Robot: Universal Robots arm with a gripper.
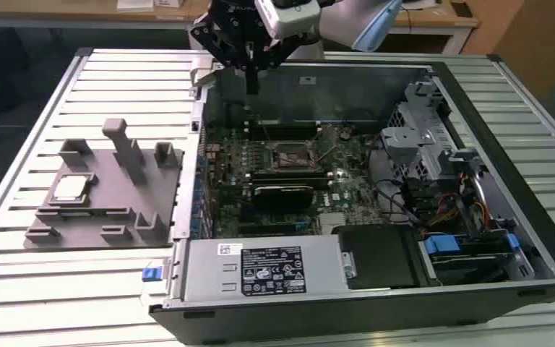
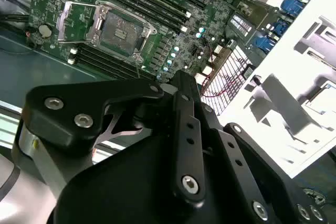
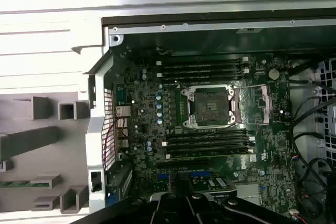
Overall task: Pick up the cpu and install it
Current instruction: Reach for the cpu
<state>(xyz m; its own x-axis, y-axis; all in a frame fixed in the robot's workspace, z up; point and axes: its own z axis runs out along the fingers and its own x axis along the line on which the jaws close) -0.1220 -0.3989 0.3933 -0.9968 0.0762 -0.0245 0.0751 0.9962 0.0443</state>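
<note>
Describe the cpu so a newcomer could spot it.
Start at the open computer case; on the exterior view's left of it lies a grey fixture tray. The cpu sits on it, the only flat silvery square among grey plastic posts.

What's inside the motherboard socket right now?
Nothing is seated: the socket is bare, its load plate swung open, nothing covering it. The cpu lies on the grey fixture tray.

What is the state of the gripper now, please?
Gripper: closed; it is not holding the cpu, which lies on the grey tray.
</note>
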